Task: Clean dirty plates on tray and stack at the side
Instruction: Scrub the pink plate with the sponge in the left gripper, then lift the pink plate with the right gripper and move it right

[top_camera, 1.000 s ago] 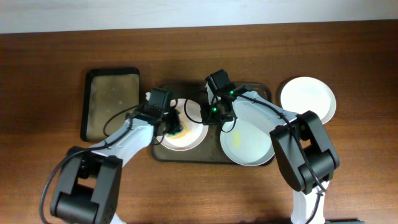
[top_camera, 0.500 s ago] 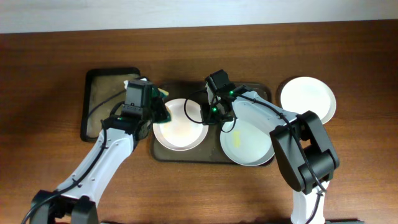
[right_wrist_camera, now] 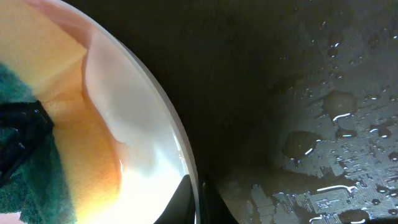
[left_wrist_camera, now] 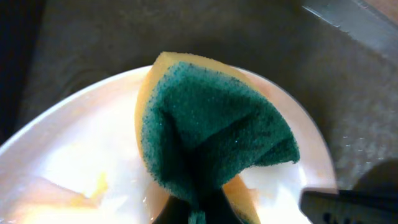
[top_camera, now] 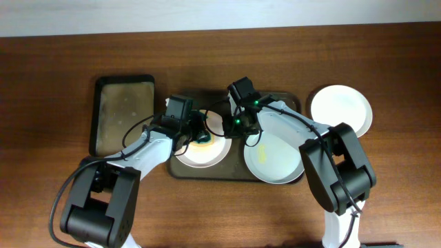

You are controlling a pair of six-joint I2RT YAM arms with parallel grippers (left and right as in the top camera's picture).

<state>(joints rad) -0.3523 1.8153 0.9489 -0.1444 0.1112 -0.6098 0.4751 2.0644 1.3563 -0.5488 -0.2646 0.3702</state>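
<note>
A white plate lies at the left of the dark brown tray. My left gripper is shut on a yellow and green sponge that rests on this plate. My right gripper is shut on the plate's right rim, one finger inside and one outside. A second white plate with a faint yellow smear lies at the tray's right. A third white plate sits on the table right of the tray.
A smaller black tray with a beige bottom stands left of the brown tray. The brown tray's floor is wet with water drops. The table's front edge lies below both arms.
The left gripper was at the plate's left edge half a second ago, and has now come back onto the plate with the sponge. The right arm has not moved.
</note>
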